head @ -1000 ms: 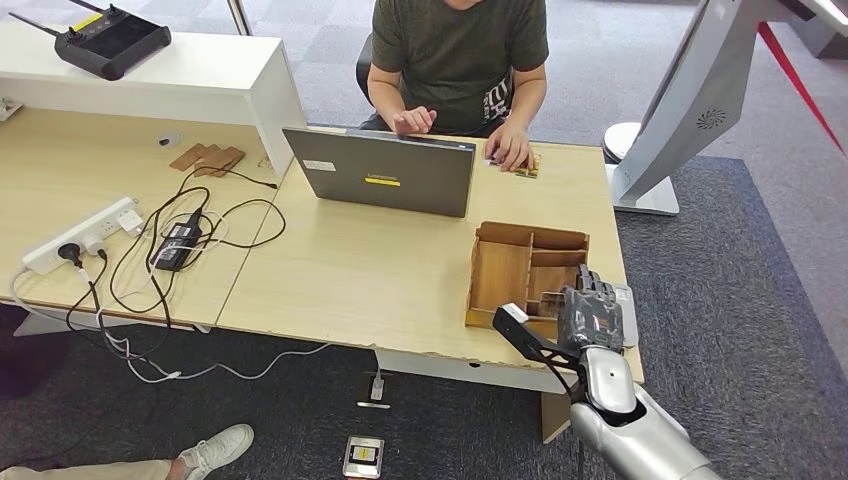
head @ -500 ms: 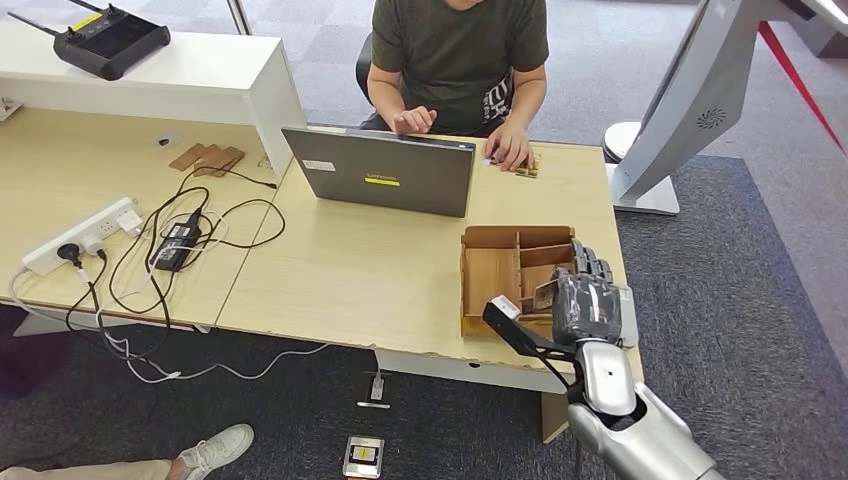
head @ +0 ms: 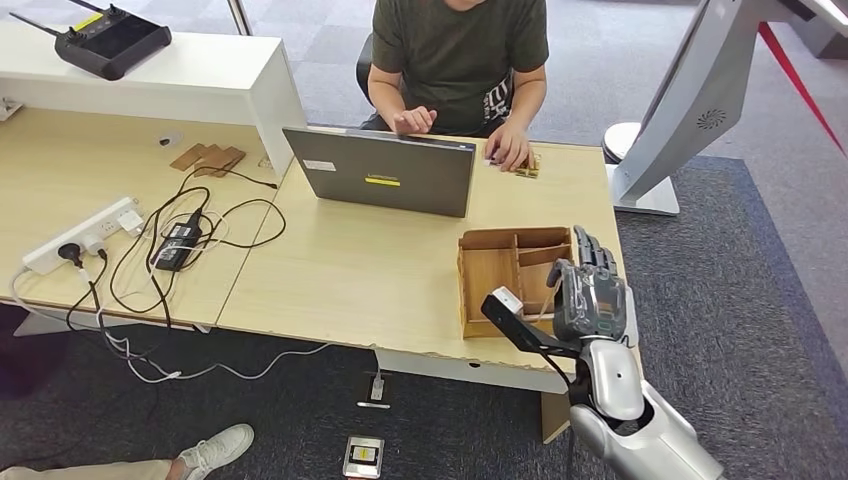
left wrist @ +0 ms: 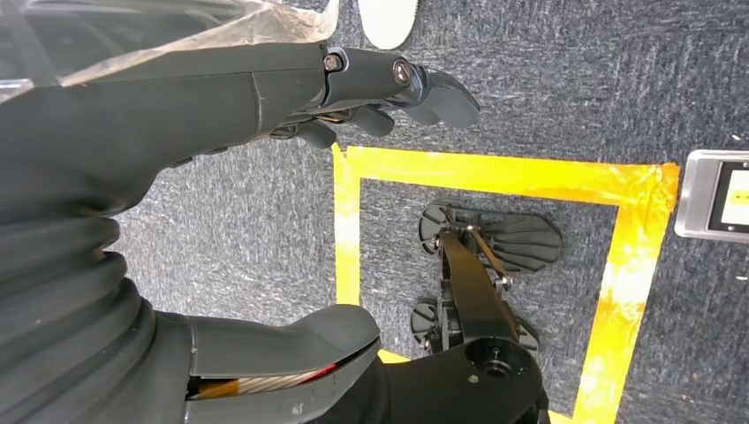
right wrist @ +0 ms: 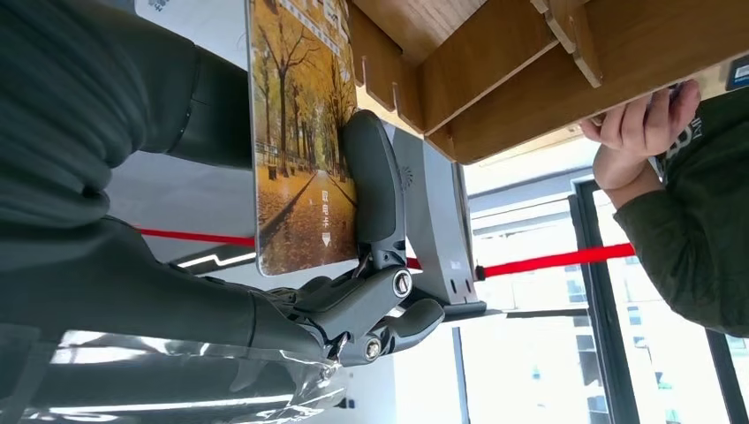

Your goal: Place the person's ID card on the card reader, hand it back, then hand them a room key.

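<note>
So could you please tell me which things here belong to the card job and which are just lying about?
Job:
- right hand
- autumn-picture card held in its fingers
- wooden compartment box
- person in the dark green shirt

Lying about:
- grey laptop
- white power strip
- black cables
- black remote controller
</note>
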`<state>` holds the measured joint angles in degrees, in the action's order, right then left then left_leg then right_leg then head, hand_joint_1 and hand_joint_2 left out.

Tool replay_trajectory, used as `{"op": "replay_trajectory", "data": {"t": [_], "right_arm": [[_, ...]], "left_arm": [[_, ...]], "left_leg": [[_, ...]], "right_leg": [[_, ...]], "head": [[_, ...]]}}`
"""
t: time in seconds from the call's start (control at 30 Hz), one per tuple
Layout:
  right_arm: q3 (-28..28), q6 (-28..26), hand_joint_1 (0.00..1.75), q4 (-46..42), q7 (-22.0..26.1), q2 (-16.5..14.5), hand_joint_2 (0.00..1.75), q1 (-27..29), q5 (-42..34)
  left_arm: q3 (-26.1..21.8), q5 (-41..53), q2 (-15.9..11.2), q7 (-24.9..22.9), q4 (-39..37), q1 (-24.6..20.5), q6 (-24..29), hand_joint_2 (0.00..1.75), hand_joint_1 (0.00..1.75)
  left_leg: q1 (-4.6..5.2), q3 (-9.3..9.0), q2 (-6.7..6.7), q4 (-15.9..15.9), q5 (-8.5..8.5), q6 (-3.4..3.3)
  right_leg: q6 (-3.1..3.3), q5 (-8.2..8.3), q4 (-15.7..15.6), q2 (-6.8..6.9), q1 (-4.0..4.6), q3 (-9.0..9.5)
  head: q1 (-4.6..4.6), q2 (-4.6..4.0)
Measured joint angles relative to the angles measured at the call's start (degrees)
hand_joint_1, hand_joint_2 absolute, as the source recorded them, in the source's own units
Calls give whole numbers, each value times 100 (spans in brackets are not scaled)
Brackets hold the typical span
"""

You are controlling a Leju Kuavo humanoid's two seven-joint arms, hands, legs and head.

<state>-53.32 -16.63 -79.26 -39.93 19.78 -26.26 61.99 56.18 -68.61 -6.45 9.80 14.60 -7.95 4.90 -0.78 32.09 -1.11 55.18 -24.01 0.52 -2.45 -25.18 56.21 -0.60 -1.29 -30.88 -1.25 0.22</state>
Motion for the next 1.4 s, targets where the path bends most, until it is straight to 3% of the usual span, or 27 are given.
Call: {"op": "replay_trajectory", "data": {"t": [0.27, 0.6, 0.87, 1.4], "right_arm": [[-53, -138, 174, 11, 411, -129, 175, -138, -1045], [-318, 366, 175, 496, 391, -604, 175, -1105, -2081], [-416, 484, 175, 746, 257, -692, 175, -1519, -2096], [-387, 680, 175, 938, 233, -663, 175, -1538, -1845]], "left_arm": [[40, 68, 8, -7, 14, -30, 0, 175, 0], [189, 315, 72, -197, 44, -217, -2, 175, 0], [311, 458, 92, -342, 46, -365, -66, 175, 0], [437, 480, 96, -403, 44, -460, -130, 175, 0]], "left_leg": [[0, 3, -1, -1, 0, 0], [0, 3, -2, 0, 8, 3], [0, 3, -2, 1, 7, 2], [0, 2, -1, 1, 7, 2]], "right_leg": [[0, 0, 2, -1, 1, -2], [0, 4, 5, -1, 1, -1], [-1, 5, 3, 0, 0, -3], [-1, 5, 4, -1, 0, -3]], "head": [[-1, 0], [1, 0], [0, 0], [0, 0]]}}
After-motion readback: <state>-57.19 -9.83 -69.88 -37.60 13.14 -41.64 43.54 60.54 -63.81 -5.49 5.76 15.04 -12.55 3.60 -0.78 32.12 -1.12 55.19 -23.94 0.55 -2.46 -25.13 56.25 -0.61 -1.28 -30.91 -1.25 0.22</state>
